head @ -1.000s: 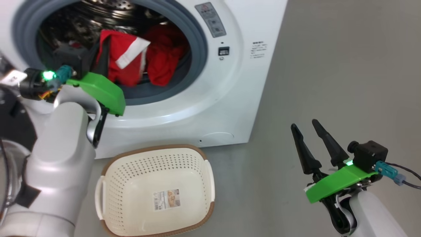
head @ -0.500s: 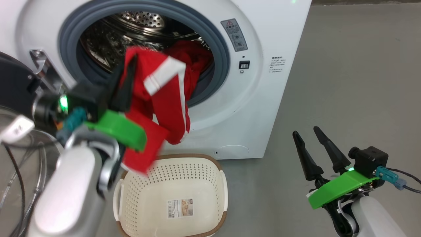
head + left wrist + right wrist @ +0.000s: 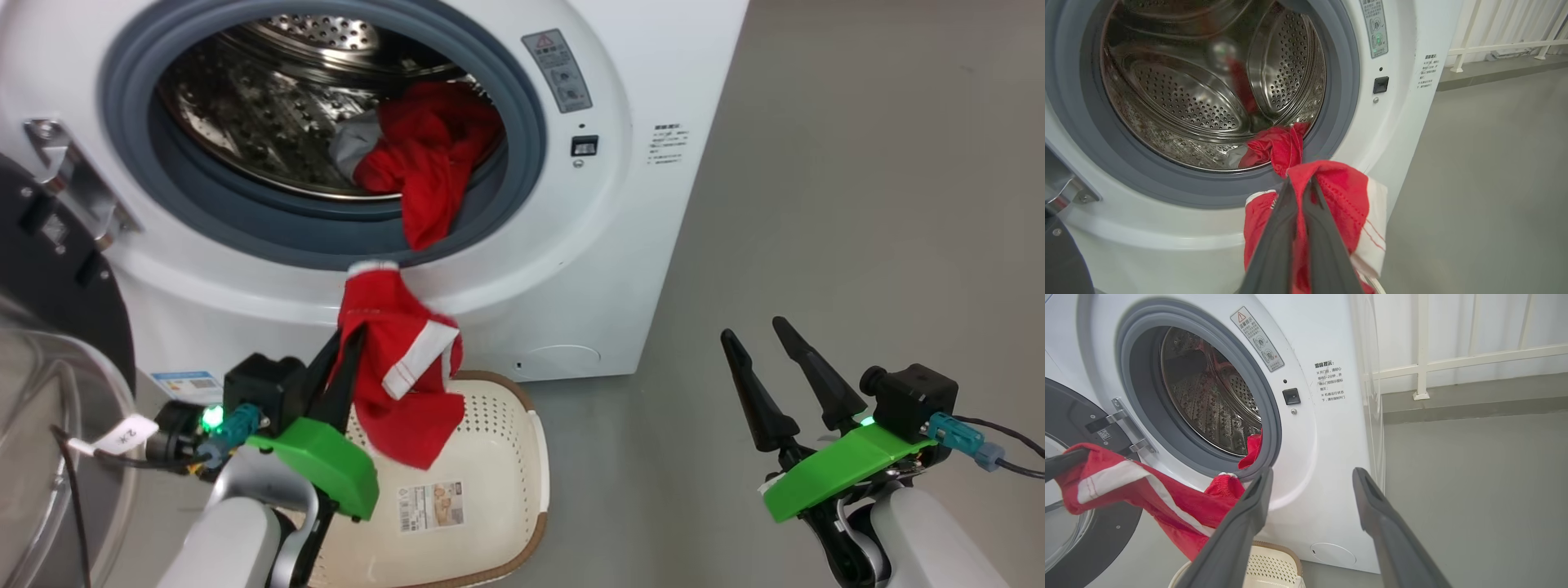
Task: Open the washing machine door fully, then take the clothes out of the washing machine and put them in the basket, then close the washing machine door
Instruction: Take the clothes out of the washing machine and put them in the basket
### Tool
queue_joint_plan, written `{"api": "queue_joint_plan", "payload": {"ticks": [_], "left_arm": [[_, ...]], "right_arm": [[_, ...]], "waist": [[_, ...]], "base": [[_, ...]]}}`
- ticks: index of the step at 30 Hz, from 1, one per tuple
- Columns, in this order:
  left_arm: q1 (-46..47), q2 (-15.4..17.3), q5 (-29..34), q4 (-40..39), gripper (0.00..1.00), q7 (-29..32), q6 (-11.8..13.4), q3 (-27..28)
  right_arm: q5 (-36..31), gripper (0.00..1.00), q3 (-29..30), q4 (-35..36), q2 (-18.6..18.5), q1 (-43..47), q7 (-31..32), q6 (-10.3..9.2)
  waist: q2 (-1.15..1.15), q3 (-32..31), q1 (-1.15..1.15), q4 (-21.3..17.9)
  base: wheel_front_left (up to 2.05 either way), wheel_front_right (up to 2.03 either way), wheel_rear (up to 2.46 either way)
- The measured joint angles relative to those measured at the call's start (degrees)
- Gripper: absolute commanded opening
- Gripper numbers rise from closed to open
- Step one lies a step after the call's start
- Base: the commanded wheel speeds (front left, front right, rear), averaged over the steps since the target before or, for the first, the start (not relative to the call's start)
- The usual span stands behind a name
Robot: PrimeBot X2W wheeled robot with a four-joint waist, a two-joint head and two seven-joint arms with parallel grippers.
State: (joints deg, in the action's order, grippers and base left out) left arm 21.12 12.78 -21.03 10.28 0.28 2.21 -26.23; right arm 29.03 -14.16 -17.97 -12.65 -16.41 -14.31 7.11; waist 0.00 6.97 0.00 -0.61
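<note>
A red garment [image 3: 400, 367] with white trim hangs over the basket [image 3: 535, 441], pinched between the pressed-together fingers of the left end effector [image 3: 347, 343]. More red clothes [image 3: 429, 155] spill over the grey ring [image 3: 522, 163] of the washing machine [image 3: 645, 245], with what may be a grey piece [image 3: 353, 147] beside them. The washing machine door [image 3: 57, 278] stands open at the left. The right end effector [image 3: 753, 331] hovers spread and empty above the floor [image 3: 816, 204].

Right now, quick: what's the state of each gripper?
Left gripper: shut on a red jersey garment with white trim.
Right gripper: open, holding nothing.
</note>
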Motion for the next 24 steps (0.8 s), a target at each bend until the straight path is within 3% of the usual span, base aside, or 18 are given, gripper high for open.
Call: {"api": "queue_joint_plan", "payload": {"ticks": [11,24], "left_arm": [[0.87,-1.08,-1.81,17.46,0.0,-5.65,-3.09,-0.29],[8.18,-2.75,-1.83,41.27,0.0,-12.23,-5.99,-0.91]], "right_arm": [[0.34,1.0,-0.31,0.03,0.04,-1.19,0.0,0.0],[0.34,1.0,-0.49,0.44,0.31,-2.83,0.0,0.0]], "waist": [[0.0,1.84,0.0,-3.68],[0.0,5.23,0.0,-8.12]], "base": [[0.0,0.0,0.0],[0.0,0.0,0.0]]}}
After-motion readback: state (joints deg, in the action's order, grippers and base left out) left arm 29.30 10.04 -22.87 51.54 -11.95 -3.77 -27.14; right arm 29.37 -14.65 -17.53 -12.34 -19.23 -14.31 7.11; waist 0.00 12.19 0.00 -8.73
